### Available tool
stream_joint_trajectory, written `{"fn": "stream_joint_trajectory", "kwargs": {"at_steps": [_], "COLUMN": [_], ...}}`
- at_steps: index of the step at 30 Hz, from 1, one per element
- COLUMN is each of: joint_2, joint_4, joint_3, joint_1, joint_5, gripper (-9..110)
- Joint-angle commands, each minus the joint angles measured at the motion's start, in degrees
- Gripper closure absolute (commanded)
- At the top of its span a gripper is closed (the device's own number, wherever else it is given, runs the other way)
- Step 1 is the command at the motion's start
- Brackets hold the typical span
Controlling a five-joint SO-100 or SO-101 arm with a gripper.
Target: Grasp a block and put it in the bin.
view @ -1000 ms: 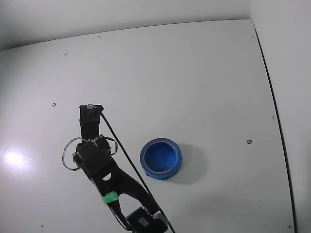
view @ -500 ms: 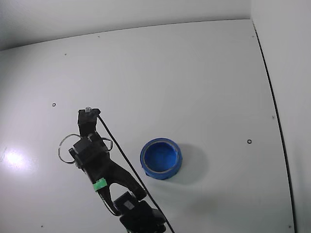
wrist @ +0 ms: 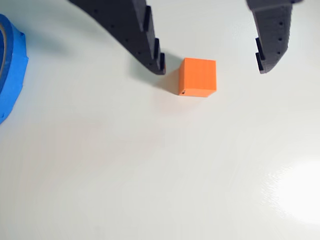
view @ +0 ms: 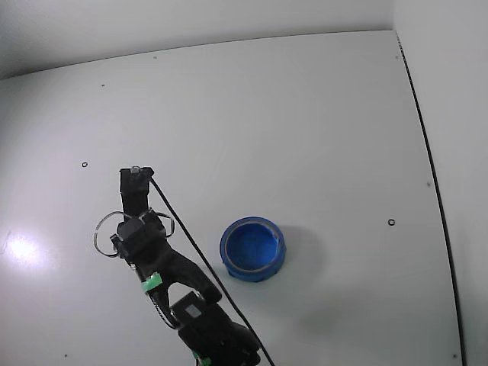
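On the wrist view I've got the jaws (wrist: 211, 67) spread wide, nothing pinched. Both fingers come in from the top edge: the left one is the long slanted black piece with a toothed inner face, the right one is shorter and sits near the top right. The block (wrist: 198, 77) reads orange here, not pink. It sits flat on the white bench (wrist: 150, 170) between the two fingertips, closer to the left tip and just beside it; I see a thin gap there, so I can't call it touching. It's well apart from the right tip. The block's shadow falls to its left, under the left finger. The blue bin (wrist: 11, 70) is cut off at the left edge, only a curved piece of thick rim and wall showing, well apart from the block. Bright glare patch on the bench at lower right.

Over on the fixed view, looking down, the black arm (view: 164, 271) comes in from the bottom edge and reaches up-left, with a green band partway along it and a black cable running beside it. The jaws end is at upper left of the arm, over bare bench. I can't make out the block from here; the arm covers that spot. The bin sits upright to the right of the arm, near it, not touching. Its inside is blue and looks empty.
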Motion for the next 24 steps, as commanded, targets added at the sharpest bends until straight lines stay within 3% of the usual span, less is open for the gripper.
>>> {"fn": "stream_joint_trajectory", "kwargs": {"at_steps": [1,24], "joint_2": [-0.8,-2.7], "joint_4": [-1.2,-1.2], "joint_3": [-3.9,-3.9], "joint_1": [-0.8,-0.2], "joint_5": [0.3,0.3], "gripper": [75,75]}}
